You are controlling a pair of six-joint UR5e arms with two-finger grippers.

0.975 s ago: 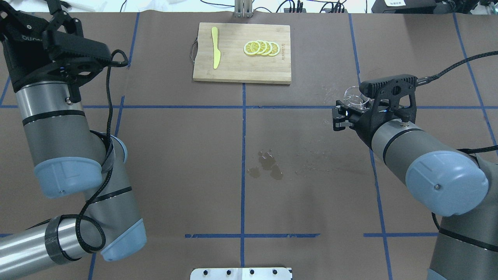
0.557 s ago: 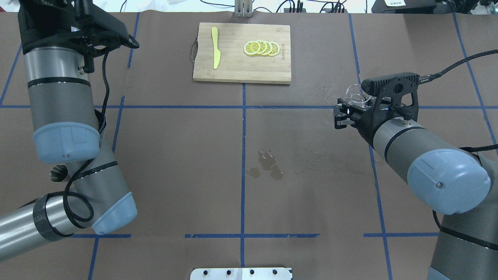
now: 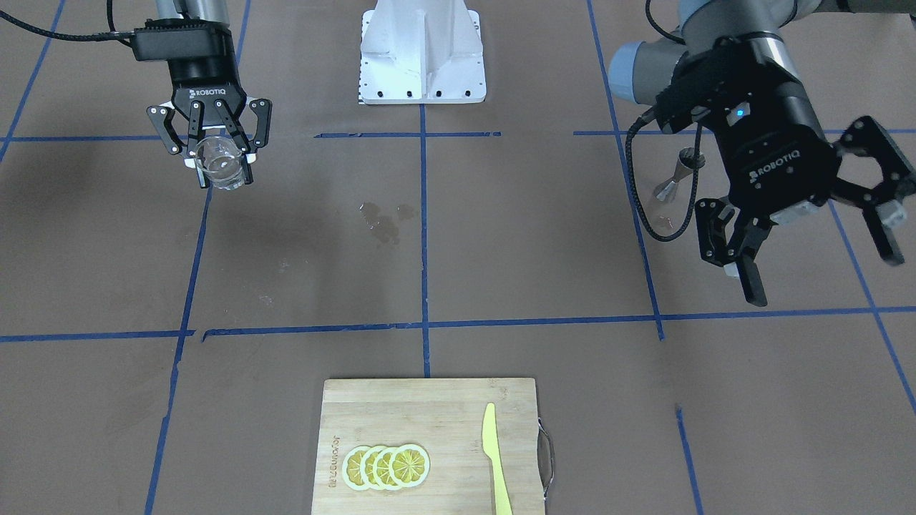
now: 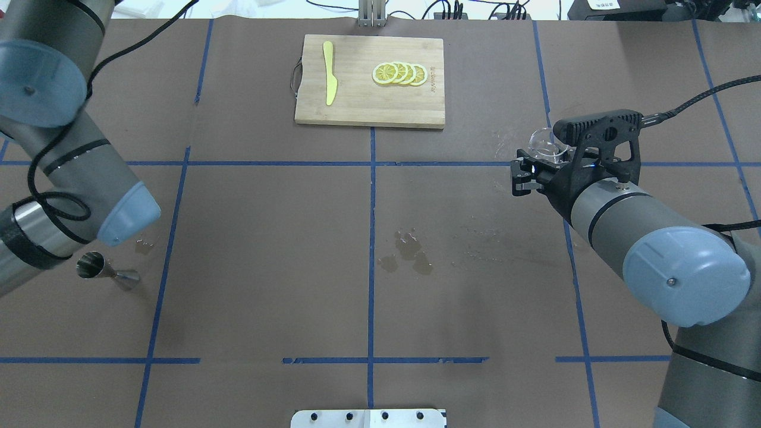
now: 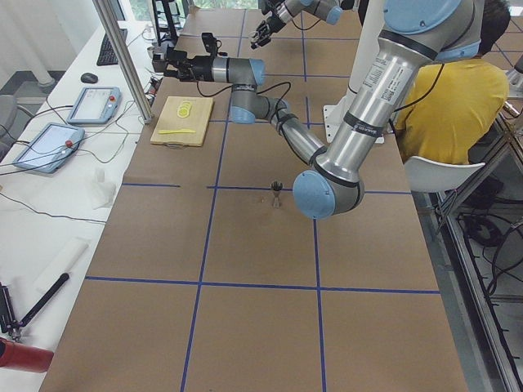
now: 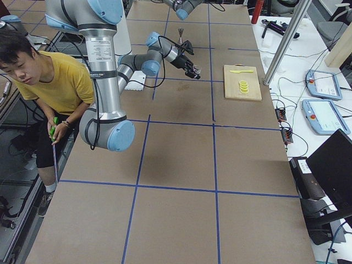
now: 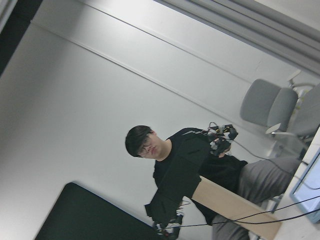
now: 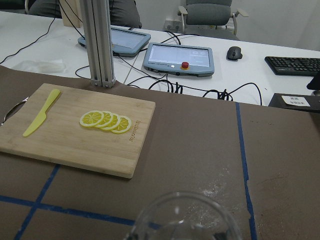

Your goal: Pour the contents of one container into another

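Observation:
My right gripper (image 3: 215, 146) is shut on a clear glass cup (image 3: 220, 164), held well above the table's right side; the cup (image 4: 542, 145) shows ahead of the wrist in the overhead view, and its rim (image 8: 180, 220) fills the bottom of the right wrist view. A small metal jigger (image 4: 98, 268) stands alone on the table's left side, also seen in the front view as the jigger (image 3: 676, 175). My left gripper (image 3: 823, 268) is open and empty, raised well above the table beyond the jigger. The left wrist view shows a wall and a person.
A wooden cutting board (image 4: 368, 107) with lemon slices (image 4: 399, 73) and a yellow knife (image 4: 329, 71) lies at the far middle. Small liquid puddles (image 4: 409, 252) mark the table's centre. The left arm's elbow (image 4: 122, 208) hangs near the jigger.
The left arm has swung toward the table's far side, carrying its gripper out of the overhead view and uncovering the jigger on the table. The right gripper with the cup has barely moved.

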